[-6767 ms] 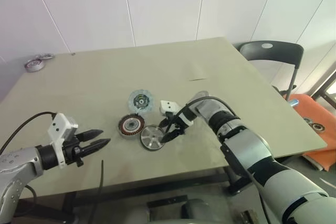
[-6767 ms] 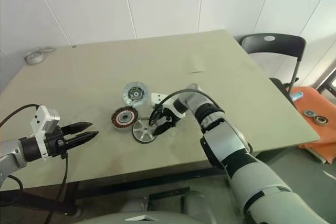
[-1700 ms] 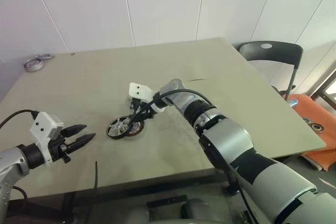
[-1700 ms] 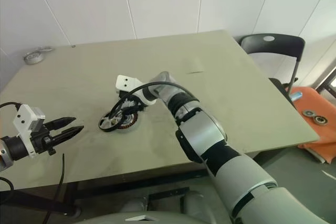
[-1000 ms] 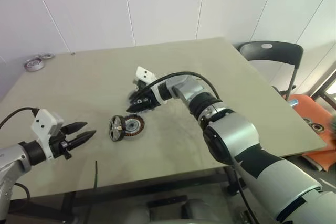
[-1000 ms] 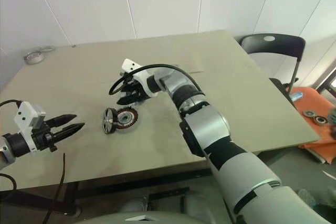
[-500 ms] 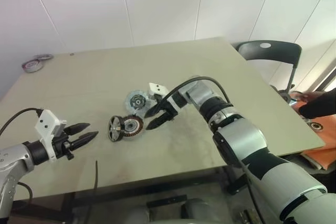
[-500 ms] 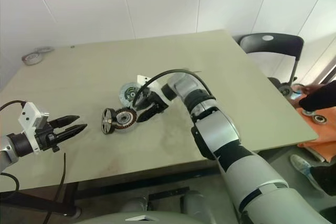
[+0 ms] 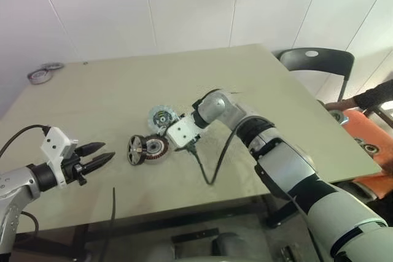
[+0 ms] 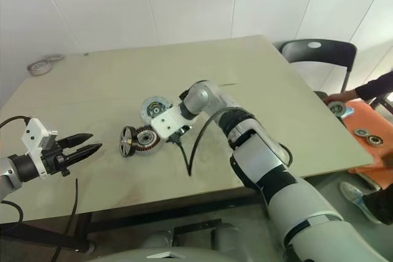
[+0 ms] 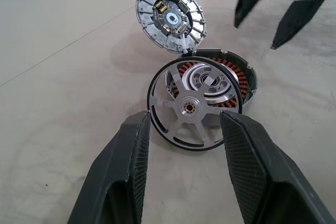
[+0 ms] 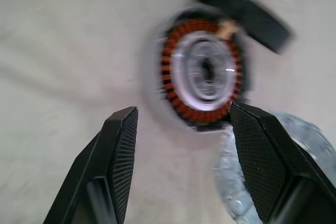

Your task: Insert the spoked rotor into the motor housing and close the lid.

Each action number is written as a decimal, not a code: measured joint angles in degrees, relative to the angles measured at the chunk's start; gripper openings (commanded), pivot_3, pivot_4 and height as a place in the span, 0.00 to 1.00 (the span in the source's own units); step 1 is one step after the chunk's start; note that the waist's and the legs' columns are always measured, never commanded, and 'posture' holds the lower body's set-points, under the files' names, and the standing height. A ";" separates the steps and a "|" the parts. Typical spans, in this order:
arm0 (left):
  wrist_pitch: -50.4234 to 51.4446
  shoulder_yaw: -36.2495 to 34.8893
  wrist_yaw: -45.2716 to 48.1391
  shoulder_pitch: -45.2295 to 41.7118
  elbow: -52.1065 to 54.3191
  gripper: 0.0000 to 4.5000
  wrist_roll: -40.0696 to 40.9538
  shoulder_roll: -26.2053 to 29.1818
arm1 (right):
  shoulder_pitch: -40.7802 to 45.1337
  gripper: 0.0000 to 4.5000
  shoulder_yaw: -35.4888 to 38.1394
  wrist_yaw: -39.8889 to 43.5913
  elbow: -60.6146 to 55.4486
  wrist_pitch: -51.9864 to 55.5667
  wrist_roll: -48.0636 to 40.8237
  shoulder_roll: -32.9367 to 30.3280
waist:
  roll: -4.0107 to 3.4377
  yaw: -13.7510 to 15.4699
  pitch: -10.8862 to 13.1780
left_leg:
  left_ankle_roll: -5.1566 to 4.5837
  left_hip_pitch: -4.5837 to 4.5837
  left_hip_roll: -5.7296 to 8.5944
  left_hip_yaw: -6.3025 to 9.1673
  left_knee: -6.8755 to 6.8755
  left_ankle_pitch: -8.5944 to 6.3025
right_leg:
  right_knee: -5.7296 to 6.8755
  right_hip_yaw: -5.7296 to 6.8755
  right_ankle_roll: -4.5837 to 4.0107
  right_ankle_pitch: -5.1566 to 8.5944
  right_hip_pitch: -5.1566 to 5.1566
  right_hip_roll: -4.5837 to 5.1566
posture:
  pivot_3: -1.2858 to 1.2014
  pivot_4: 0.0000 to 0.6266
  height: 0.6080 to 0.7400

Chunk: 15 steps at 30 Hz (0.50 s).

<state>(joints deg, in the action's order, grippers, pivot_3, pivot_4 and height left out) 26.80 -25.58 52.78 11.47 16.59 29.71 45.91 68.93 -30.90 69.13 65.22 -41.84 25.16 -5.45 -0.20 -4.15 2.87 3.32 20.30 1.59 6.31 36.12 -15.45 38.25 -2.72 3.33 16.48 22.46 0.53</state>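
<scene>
Right gripper (image 12: 181, 156) hangs over the motor housing (image 12: 203, 81), fingers spread, nothing between them. Left gripper (image 9: 101, 155) hovers at the table's (image 9: 258, 90) near left, fingers apart, empty. Spoked rotor (image 11: 195, 109) stands on edge, leaning against the left side of the housing, which lies mid-table. Grey-green toothed disc (image 9: 162, 116) lies just behind the housing. A tape roll (image 9: 39, 76) sits at the far left corner.

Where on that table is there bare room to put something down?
Most of the table is bare: the half toward the chair and the stretch toward the tape rolls. It is crowded mid-table, where the spoked rotor, motor housing, toothed disc and right gripper cluster.
</scene>
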 measured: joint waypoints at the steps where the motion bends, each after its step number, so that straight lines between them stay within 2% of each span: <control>1: 0.00 0.00 0.00 -0.09 0.00 0.50 0.00 0.00 | -0.13 0.64 -0.65 0.38 0.00 -1.00 0.29 0.00 | 0.00 -0.03 0.00 | 0.00 0.00 -0.01 0.00 0.00 0.00 | 0.00 0.00 0.00 0.00 0.00 -0.01 | 0.52 0.00 1.00; 15: -0.11 0.13 -0.84 -0.37 0.02 0.50 -0.07 -0.67 | 0.43 0.64 -4.51 -2.96 0.02 -4.75 2.78 3.05 | 0.01 0.12 -0.01 | 0.01 -0.02 0.00 0.02 0.02 0.00 | 0.01 0.00 -0.01 0.00 -0.03 0.01 | 0.52 0.00 1.00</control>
<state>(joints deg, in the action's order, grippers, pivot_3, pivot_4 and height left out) 26.69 -25.45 51.95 11.10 16.61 29.64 45.24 69.36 -35.41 66.17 65.24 -46.59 27.93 -2.40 -0.18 -4.03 2.86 3.32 20.28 1.60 6.32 36.14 -15.45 38.26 -2.72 3.32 16.48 22.43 0.54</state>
